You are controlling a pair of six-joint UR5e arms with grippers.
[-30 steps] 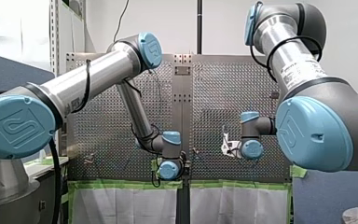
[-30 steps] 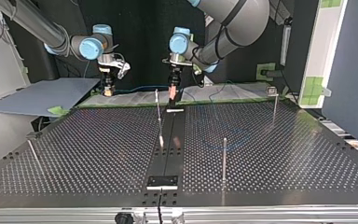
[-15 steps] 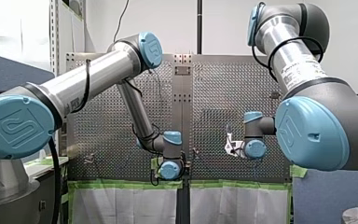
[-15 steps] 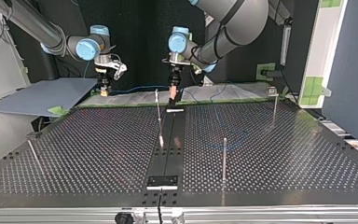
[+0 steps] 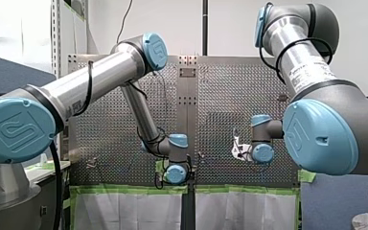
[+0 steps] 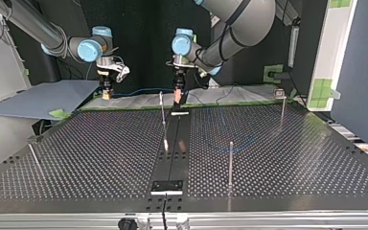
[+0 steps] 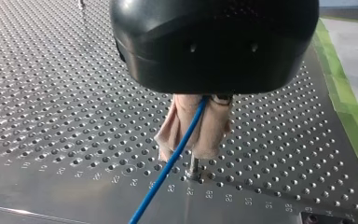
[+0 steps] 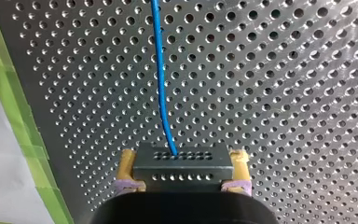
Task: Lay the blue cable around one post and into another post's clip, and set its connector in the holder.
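Note:
In the right wrist view my right gripper [image 8: 182, 173] is shut on a dark connector block [image 8: 182, 161], held between its yellow pads [image 8: 127, 164]. The blue cable [image 8: 161, 84] runs out of the block across the perforated plate. In the left wrist view my left gripper [image 7: 193, 147] has its beige pads [image 7: 214, 126] shut on the blue cable [image 7: 156, 184], just above a short post [image 7: 193, 169]. At the top view's far edge my right gripper [image 6: 106, 90] hangs left of my left gripper [image 6: 177, 93]. The cable [image 6: 141, 91] sags between them.
Thin posts stand on the table [image 6: 100, 153]: one near the middle [image 6: 162, 108], one nearer the front [image 6: 230, 163], one at the back right [image 6: 281, 108], one leaning at the left [image 6: 32, 155]. A dark strip with a holder [image 6: 167, 186] runs down the centre. Green tape [image 5: 124, 189] edges the plate.
My right gripper has drifted a little toward the top view's left with the connector still in it. My left gripper has barely moved.

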